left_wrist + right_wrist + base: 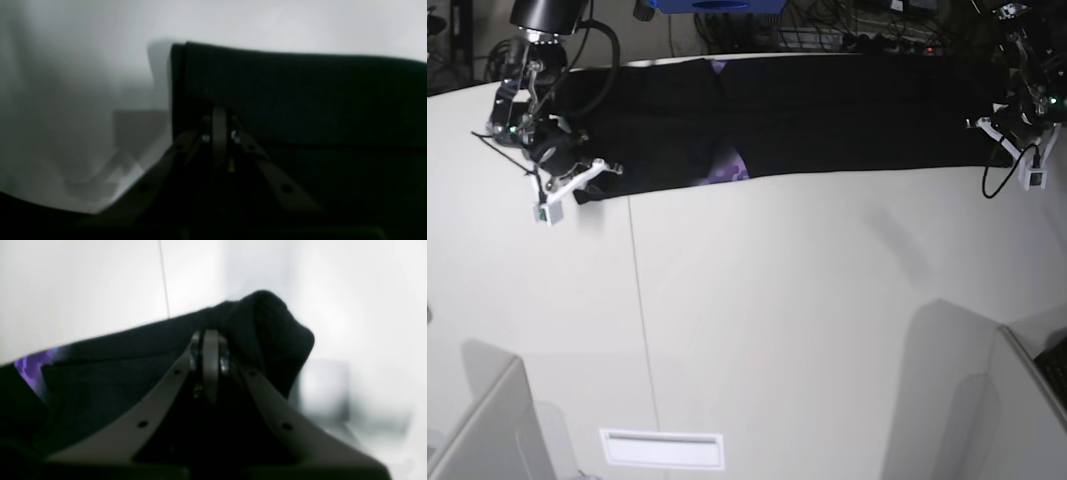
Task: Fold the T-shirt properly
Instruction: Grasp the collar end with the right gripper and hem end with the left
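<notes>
Left gripper [220,133] pinched on black cloth near one end corner of the T-shirt [827,120]; right gripper [208,356] clamped on the bunched opposite end. Stretched between both sets of fingers as a long band across the table's [777,330] far edge. Equally near either arm.

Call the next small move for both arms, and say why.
Probably lift both ends together and draw them toward the near edge. The left gripper and right gripper are each shut on an end of the T-shirt, which lies stretched in a long band across the far table.
</notes>
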